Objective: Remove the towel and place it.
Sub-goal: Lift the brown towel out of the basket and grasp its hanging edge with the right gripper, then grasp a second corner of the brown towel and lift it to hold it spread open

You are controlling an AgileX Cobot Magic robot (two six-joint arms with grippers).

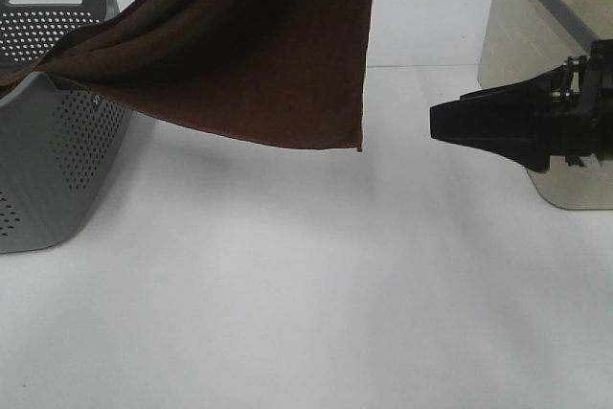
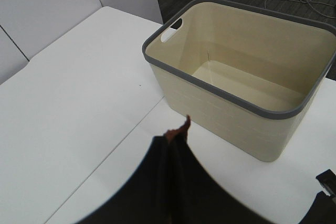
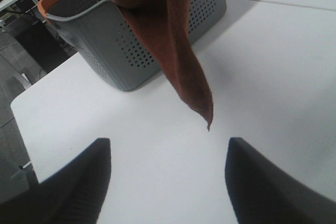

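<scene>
The dark reddish-brown towel [image 1: 259,55] hangs in the air. One end still trails over the rim of the grey perforated basket [image 1: 48,160], and its free corner hangs low above the white table. In the left wrist view only a small tip of the towel [image 2: 173,177] shows beyond the left gripper's fingers, which hold it from above; that gripper is outside the exterior high view. My right gripper [image 1: 436,122] is open and empty, to the right of the towel's hanging edge. In the right wrist view its fingers [image 3: 79,182] spread wide below the towel's corner [image 3: 202,103].
A cream basket with a grey rim [image 1: 556,35] stands at the back right, behind the right arm; the left wrist view shows nothing inside the cream basket [image 2: 220,108]. The grey basket [image 3: 121,40] has an orange rim. The white table [image 1: 287,313] extends to the front.
</scene>
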